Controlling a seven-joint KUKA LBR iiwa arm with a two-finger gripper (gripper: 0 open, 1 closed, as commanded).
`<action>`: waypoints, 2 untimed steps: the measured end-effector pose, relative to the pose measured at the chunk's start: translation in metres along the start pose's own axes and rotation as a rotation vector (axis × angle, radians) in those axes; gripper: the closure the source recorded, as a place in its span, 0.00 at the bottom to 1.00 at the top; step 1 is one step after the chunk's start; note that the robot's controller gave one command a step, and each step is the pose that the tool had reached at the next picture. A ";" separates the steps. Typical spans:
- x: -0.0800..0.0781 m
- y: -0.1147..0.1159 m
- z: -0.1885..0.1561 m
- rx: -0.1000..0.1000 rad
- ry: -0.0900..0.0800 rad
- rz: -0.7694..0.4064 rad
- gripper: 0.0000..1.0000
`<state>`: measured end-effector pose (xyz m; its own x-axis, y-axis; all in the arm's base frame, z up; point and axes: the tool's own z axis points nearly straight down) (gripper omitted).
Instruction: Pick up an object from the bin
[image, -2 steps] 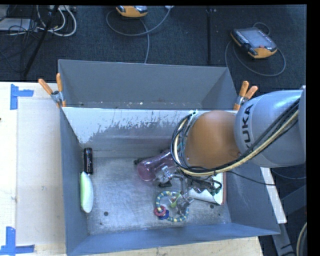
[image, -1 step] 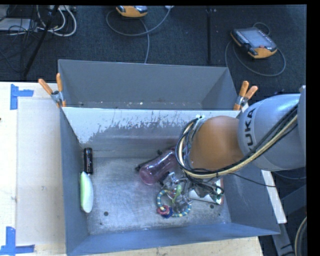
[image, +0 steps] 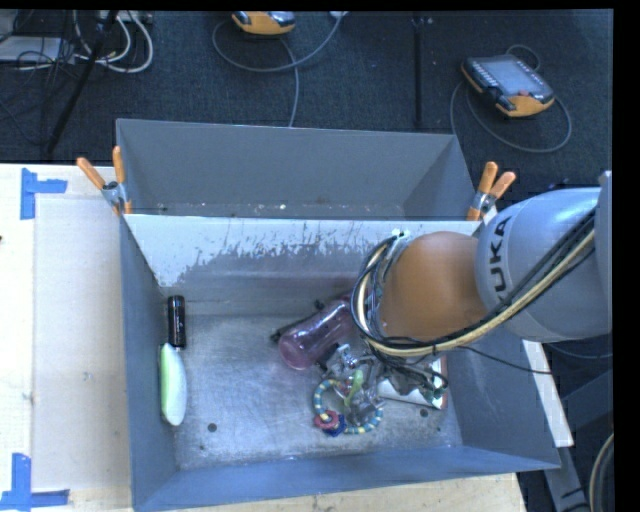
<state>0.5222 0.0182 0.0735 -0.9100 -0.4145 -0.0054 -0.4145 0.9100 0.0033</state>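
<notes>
Multicoloured bead bracelet (image: 335, 424) lies just beneath the claw (image: 352, 380).

In the bin (image: 250, 400), a cylinder (image: 176, 321) is lying along the left wall. A capsule (image: 173, 383) is lying just in front of it, end to end. Well apart to the right, a bottle (image: 312, 337) is lying tilted near the floor's middle. A bead ring (image: 345, 408) is lying just before it, slightly rightward. The gripper (image: 352, 368) is hanging between these two, below the arm (image: 430, 285) that is reaching in from the right.
</notes>
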 end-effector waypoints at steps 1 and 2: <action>0.001 0.000 -0.002 0.000 0.002 0.000 1.00; 0.003 0.001 -0.015 0.000 0.010 0.001 1.00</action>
<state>0.5195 0.0174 0.0885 -0.9106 -0.4132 0.0044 -0.4132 0.9107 0.0035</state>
